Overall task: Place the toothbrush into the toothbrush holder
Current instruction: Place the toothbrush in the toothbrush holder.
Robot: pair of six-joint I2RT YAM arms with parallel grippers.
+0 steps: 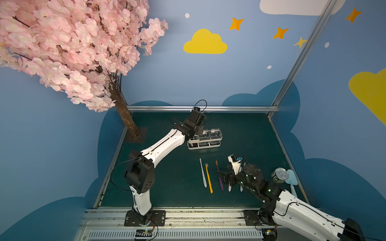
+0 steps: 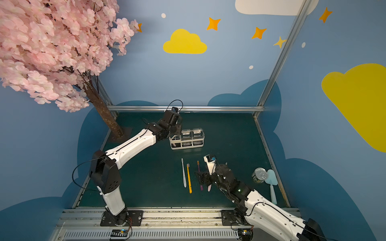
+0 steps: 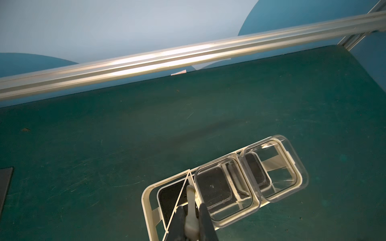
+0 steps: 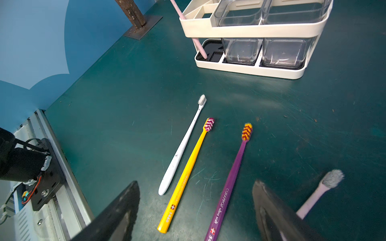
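Your left gripper (image 3: 191, 209) is clamped tight on a pale pink toothbrush (image 3: 190, 194), and that brush is already down inside the toothbrush holder (image 1: 203, 147), which stands towards the back of the green table (image 1: 167, 187). In the right wrist view the handle leans through the upper ring at the slotted end; its lower tip looks to be on the black base there, just beside the nearer of the two clear cups (image 3: 215, 187). In the left wrist view it sits on the cup side of the slanting divider, though I cannot say for certain which slot that is.

So I judge you are at the end of the insertion step; the brush is in, but not let go. The next move calls for a gentle parting of the jaws, then a straight lift clear of the frame so that you do not drag the brush out or nudge the light caddy.

Your right gripper (image 4: 196, 184) hangs wide open and holds nothing; it is low over the table with the purple toothbrush (image 4: 234, 173) between its fingers. The yellow toothbrush (image 4: 188, 173) and white toothbrush (image 4: 181, 150) lie just beside, and a second pink toothbrush (image 4: 332, 178) lies outside the far finger, all flat and well apart from the holder.
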